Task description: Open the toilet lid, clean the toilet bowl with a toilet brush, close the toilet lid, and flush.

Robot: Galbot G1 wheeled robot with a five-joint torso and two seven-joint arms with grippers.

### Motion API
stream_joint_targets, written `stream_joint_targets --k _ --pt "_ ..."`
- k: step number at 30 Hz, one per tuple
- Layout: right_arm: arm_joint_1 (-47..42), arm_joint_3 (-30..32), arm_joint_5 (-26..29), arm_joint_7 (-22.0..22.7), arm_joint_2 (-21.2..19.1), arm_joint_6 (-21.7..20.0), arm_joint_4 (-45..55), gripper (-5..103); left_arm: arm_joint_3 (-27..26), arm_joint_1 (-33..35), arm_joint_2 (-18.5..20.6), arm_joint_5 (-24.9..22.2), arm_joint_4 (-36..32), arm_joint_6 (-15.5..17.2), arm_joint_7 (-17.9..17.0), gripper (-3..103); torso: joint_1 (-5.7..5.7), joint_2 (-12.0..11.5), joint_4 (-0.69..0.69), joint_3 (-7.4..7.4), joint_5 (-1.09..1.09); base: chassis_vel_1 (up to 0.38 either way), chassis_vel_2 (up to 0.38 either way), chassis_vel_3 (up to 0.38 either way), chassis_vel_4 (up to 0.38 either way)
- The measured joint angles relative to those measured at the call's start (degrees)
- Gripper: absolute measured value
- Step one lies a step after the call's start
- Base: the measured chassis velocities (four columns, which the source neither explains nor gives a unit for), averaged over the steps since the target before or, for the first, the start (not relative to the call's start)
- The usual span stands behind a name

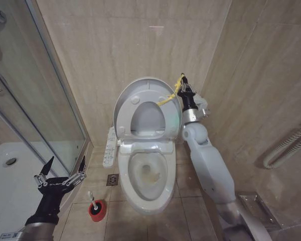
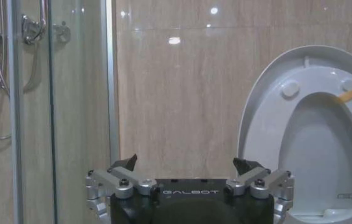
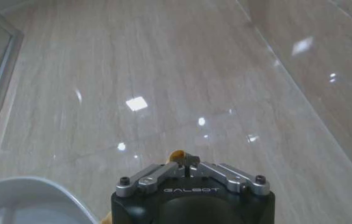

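Down at the near left, the left gripper [image 1: 60, 176] hovers above the floor with its fingers spread wide, holding nothing. Just to its right and a little nearer sits the toilet brush [image 1: 96, 208] in its red holder, thin handle upright — so the left arm is plainly the closer one. Further right, the toilet bowl [image 1: 149, 173] lies exposed, stained yellowish inside. Behind it the toilet lid [image 1: 140, 105] stands raised against the far wall — the right gripper [image 1: 183, 86] pinches its yellow strap [image 1: 169, 95], fingers pressed together.
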Motion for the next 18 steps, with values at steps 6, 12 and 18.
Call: stream_joint_targets --k 6,12,18 --pt "4.6 -0.1 -2.4 -0.4 0.1 1.2 -4.8 0 0.0 0.0 0.0 0.0 0.0 0.0 0.0 100 0.0 0.0 0.01 0.0 0.0 0.0 0.0 0.0 0.0" --pt "6.1 0.0 -5.5 0.8 -0.1 1.2 -6.7 0 0.0 0.0 0.0 0.0 0.0 0.0 0.0 100 0.0 0.0 0.0 0.0 0.0 0.0 0.0 0.0 0.0" --pt "6.4 0.0 -6.6 1.4 -0.1 0.6 -7.4 0 0.0 0.0 0.0 0.0 0.0 0.0 0.0 100 0.0 0.0 0.01 0.0 0.0 0.0 0.0 0.0 0.0"
